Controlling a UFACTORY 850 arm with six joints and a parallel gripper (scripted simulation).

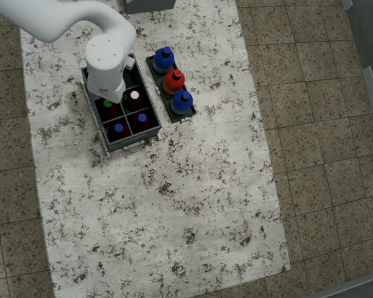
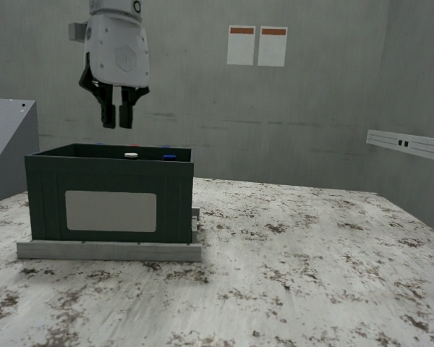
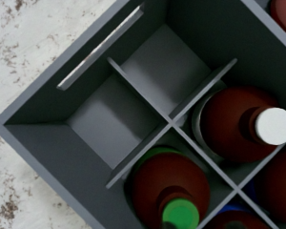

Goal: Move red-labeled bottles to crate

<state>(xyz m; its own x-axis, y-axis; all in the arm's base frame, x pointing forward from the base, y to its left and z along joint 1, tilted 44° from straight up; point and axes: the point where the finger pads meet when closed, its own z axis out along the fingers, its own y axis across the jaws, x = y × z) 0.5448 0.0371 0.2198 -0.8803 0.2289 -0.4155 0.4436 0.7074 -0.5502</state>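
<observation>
Crate (image 1: 135,137) (image 2: 111,177) (image 3: 48,148) stands upright on the desk (image 1: 142,205) (image 2: 284,261) (image 3: 24,38) with two vacant slots, the hand (image 1: 114,92) (image 2: 116,116) nearly closed on nothing above it, and beyond, the red-labeled bottle (image 1: 173,82) (image 2: 134,144) (image 3: 285,13) upright on the tray (image 1: 174,120).

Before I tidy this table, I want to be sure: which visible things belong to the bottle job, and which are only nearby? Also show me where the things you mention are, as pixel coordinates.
For the job:
- crate (image 1: 133,138) (image 2: 172,194) (image 3: 48,174)
- tray (image 1: 193,112)
- red bottle (image 1: 173,84)
- two blue bottles on the tray (image 1: 163,61) (image 1: 181,103)
- four bottles in the crate
- claw (image 2: 117,117)

Only nearby:
- grey sloped box (image 1: 150,5) (image 2: 11,145)
- two wall sheets (image 2: 241,48) (image 2: 272,48)
</observation>
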